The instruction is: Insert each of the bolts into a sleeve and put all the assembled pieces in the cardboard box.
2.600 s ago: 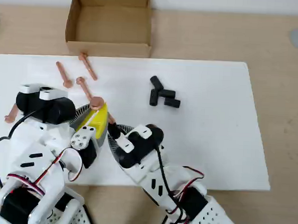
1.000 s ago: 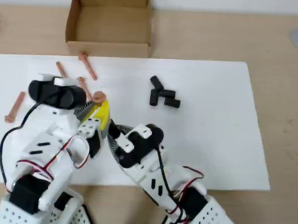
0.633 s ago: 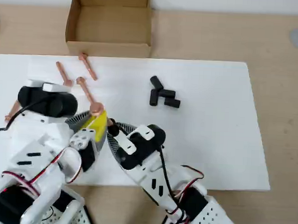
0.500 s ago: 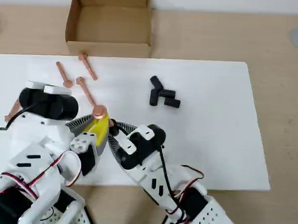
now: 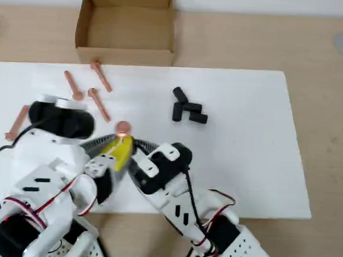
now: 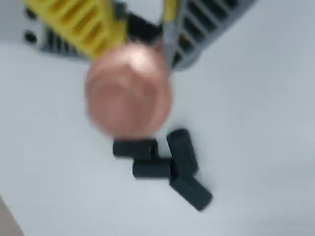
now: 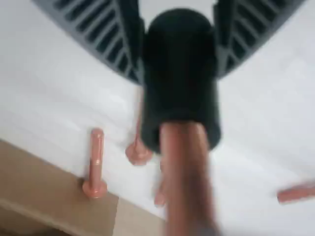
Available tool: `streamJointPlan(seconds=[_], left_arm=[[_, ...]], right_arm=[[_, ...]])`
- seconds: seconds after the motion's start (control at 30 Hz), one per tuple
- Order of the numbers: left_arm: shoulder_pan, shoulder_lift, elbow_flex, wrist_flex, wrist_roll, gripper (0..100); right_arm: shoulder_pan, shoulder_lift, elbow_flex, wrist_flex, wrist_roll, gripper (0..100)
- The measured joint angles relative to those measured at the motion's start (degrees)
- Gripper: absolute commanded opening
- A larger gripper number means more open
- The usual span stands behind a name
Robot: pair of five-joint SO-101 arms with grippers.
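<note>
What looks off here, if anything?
Nothing damaged or spilled. One bolt lies alone at the sheet's left edge, apart from the other three loose bolts; the sleeves sit in a jumbled heap.

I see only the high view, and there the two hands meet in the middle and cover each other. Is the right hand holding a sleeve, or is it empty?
Observer: It holds one. In the right wrist view a black sleeve is held by the right hand, with one finger on each side of it.
Operator: And the bolt, is it already inside this sleeve?
Observer: The bolt meets the sleeve's open end with its shaft lined up along it. I cannot tell how deep it has gone in.
</note>
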Motion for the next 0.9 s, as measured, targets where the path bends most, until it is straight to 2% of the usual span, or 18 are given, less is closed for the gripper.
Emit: streamJointPlan(seconds=[0.57, 0.8, 0.9], left_arm=[[-3.25, -0.26, 1.58, 0.00, 0.18, 18], [-17.41, -0.26, 1.58, -9.49, 0.26, 18], [-23.03, -0.26, 1.58, -11.52, 0.26, 17]], right_arm=[[0.00, -0.09, 0.09, -0.53, 0.00, 1.0], [1.05, -0.09, 0.09, -0.53, 0.26, 1.0], [2.99, -0.09, 0.09, -0.53, 3.16, 1.0]])
